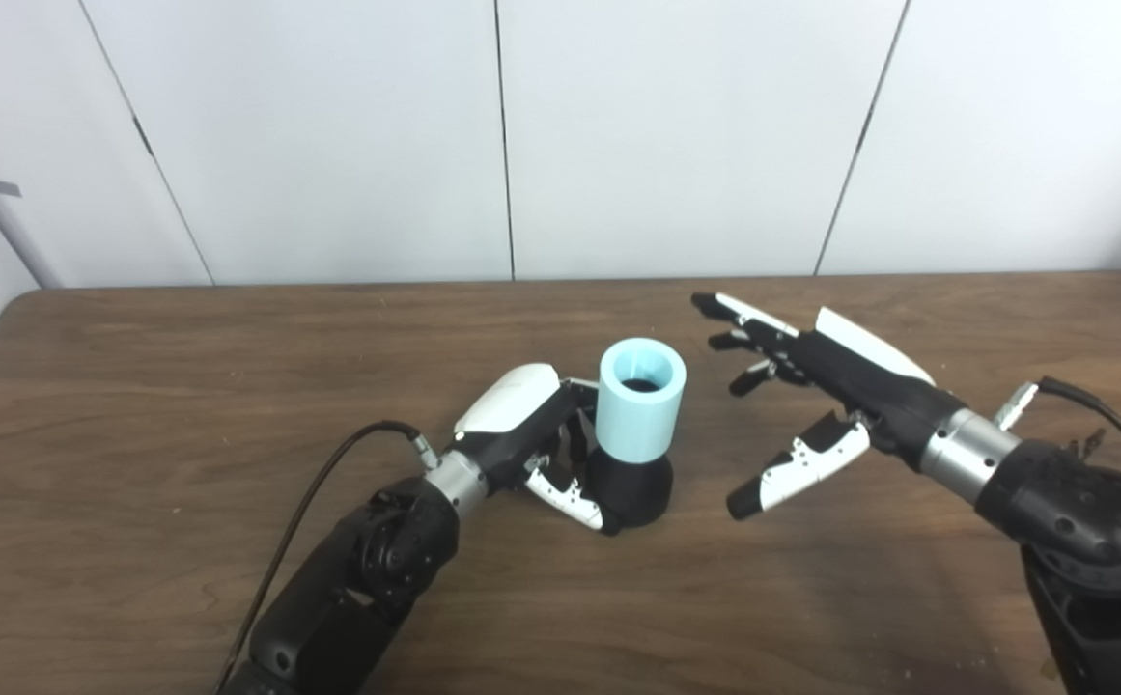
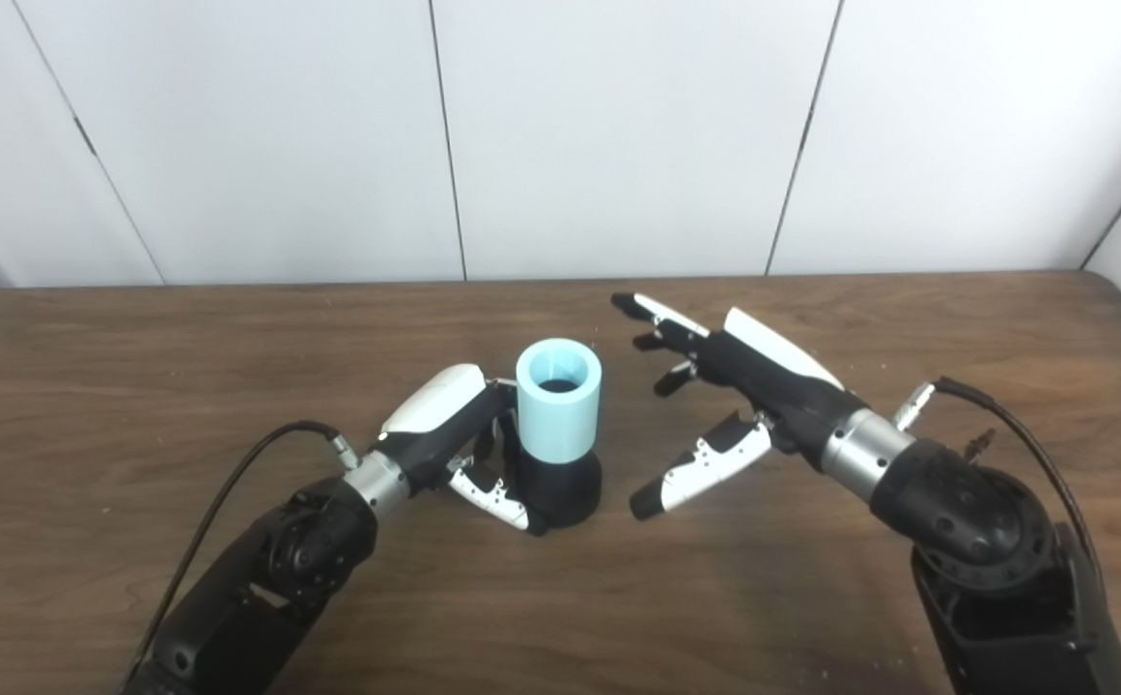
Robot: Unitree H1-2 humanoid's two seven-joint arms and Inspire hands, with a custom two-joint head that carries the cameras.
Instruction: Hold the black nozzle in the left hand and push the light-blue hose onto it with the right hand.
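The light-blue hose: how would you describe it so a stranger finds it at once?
Look at the middle of the brown wooden table. There the left hand grips a black nozzle, and the light-blue hose stands upright on it. It is the only pale blue thing, a short open tube.

Centre: the upright light-blue cylindrical hose (image 1: 641, 400) sits on the black flared nozzle (image 1: 630, 490), blocking the middle of the brown wooden table (image 1: 232, 386).
Nozzle's left side: closed off by the left hand (image 1: 531, 439) wrapped around it.
Nozzle's right side: bare gap before the spread-fingered right hand (image 1: 811, 386).
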